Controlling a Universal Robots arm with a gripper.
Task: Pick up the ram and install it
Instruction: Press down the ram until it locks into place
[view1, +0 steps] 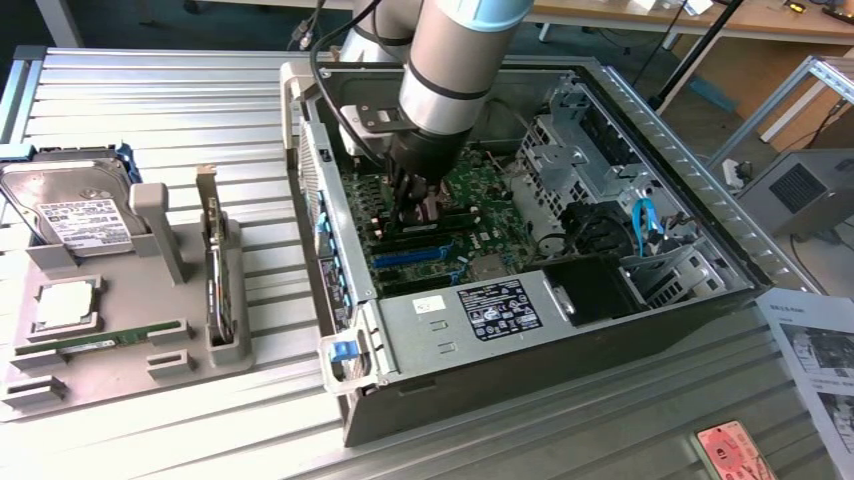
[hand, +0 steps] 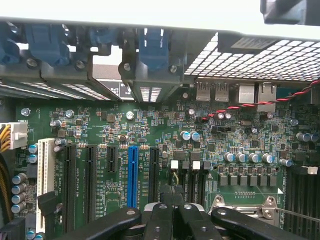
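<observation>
**Claw down over the memory slots, a ram stick lying in the holder**

The claw hangs in the upper middle of the exterior view, lowered into the open computer case, which lies on its side on the table. That leaves the motherboard facing up, so its slots can be reached from above.

In the wrist view the claw sits at the bottom centre, its black fingers pressed together. They stand just in front of the dark memory slots with white clips, right of the blue slot. Nothing is caught between the fingers, but I cannot tell whether a stick already sits in the slots beneath them.

The ram that can be seen lies at the lower left of the exterior view, well apart from the claw. It stands on edge in a groove of the grey holder. Such a groove would likely keep the flat faces upright and free for a pinch. Its long axis runs across the frame, rising slightly toward the right, with the pale label near the left end. Just above it in the frame the square processor rests in its own pocket, and the hard drive lies higher still.
</observation>
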